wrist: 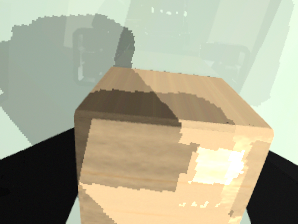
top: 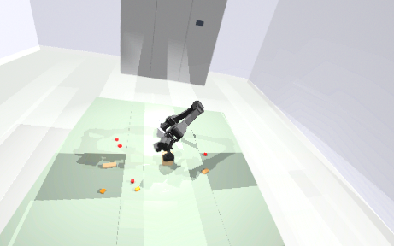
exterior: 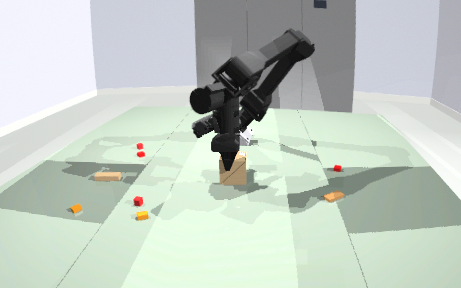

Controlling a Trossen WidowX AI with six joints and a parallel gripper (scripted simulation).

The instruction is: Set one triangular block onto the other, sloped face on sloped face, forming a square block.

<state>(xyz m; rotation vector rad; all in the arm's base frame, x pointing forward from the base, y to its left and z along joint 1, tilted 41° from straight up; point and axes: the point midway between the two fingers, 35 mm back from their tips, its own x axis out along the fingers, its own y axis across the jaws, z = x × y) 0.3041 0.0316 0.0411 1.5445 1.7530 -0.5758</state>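
Two tan wooden triangular blocks stand together as one square-looking block in the middle of the table. In the exterior view a diagonal seam runs from lower left to upper right. The upper block (exterior: 223, 173) (wrist: 135, 165) is on the upper-left side, and the lower block (exterior: 239, 177) is on the lower-right side, resting on the table. They look sloped face on sloped face; any small gap or end offset is too small to tell. My gripper (exterior: 228, 164) (wrist: 165, 140) points down, shut on the upper block, one finger at each end. The wrist view hides the lower block.
A tan bar (top: 109, 165) (exterior: 108, 176) and an orange piece (top: 102, 190) (exterior: 76, 208) lie left. A red cube (top: 132, 180) (exterior: 138, 201) and a yellow-orange piece (top: 138, 189) (exterior: 142, 215) lie front left. An orange-tan piece (top: 205, 171) (exterior: 334, 196) lies right.
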